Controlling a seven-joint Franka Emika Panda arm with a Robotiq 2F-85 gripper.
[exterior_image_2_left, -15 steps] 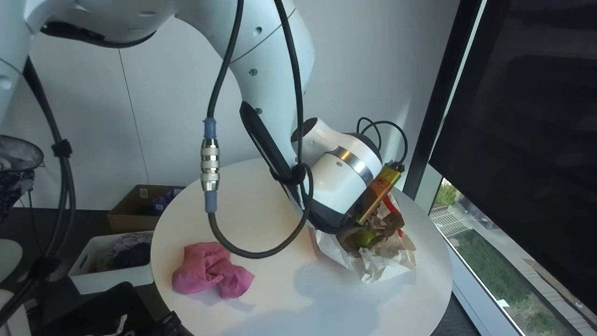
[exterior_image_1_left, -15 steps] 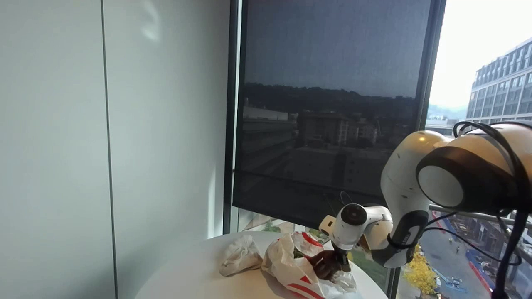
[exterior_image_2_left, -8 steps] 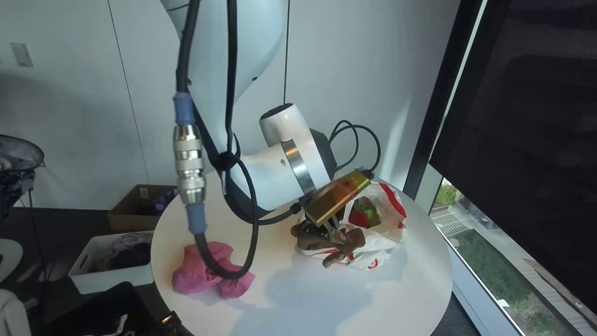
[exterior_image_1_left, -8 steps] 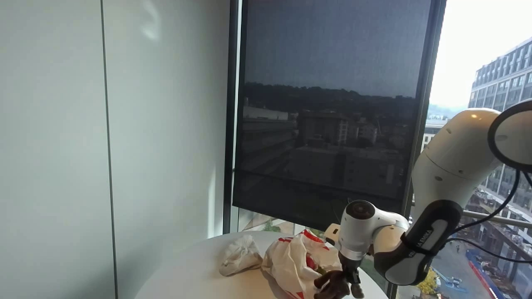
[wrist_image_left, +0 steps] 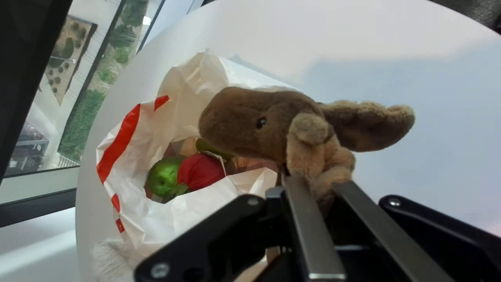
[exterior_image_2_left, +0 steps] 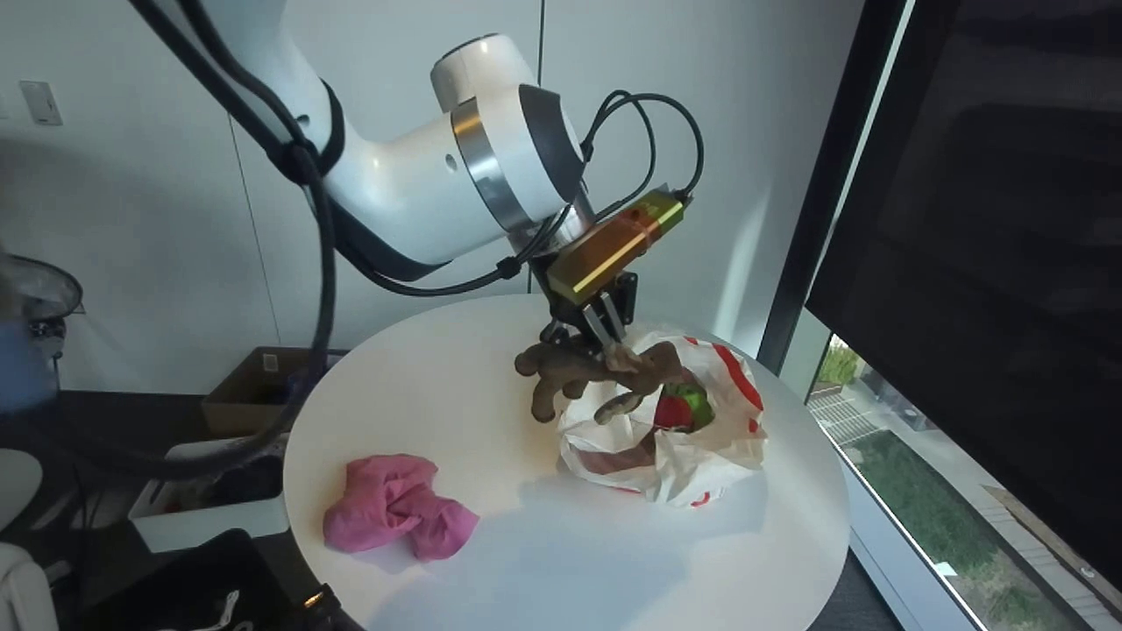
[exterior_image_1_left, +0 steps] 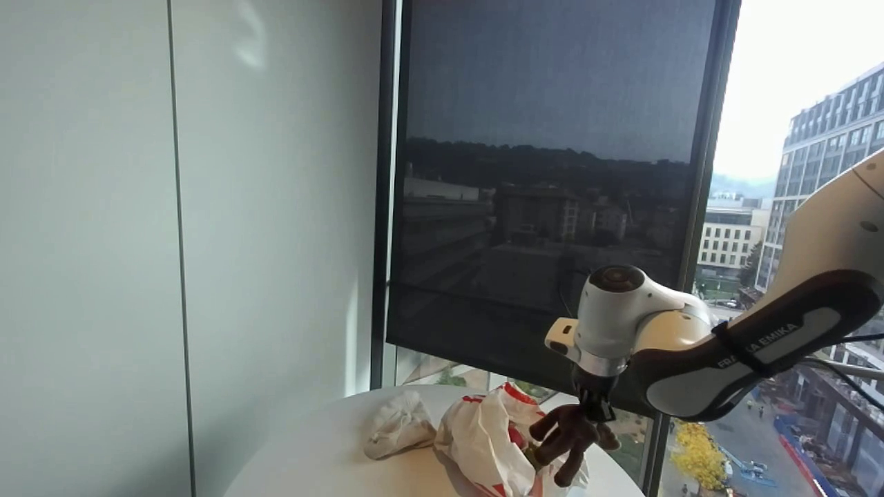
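Toy (wrist_image_left: 254,123): fuzzy brn plush, lobed antler (wrist_image_left: 370,126) | metal fingers (wrist_image_left: 311,227) clamped on toy | bag (wrist_image_left: 195,78) nr: crinkly, wht/red

A plush toy (exterior_image_2_left: 574,363) is hanging from the gripper (wrist_image_left: 319,185), near a bag (exterior_image_2_left: 701,463) that is resting on a table (exterior_image_2_left: 438,394).
Round items (wrist_image_left: 195,172) are sitting inside the bag; in an exterior view a bundle (exterior_image_1_left: 400,424) is lying left of it, and in an exterior view a cloth (exterior_image_2_left: 394,504) is lying left of it and nearer, a tub (exterior_image_2_left: 210,524) is standing left of the table, and a box (exterior_image_2_left: 238,414) is standing behind the tub.
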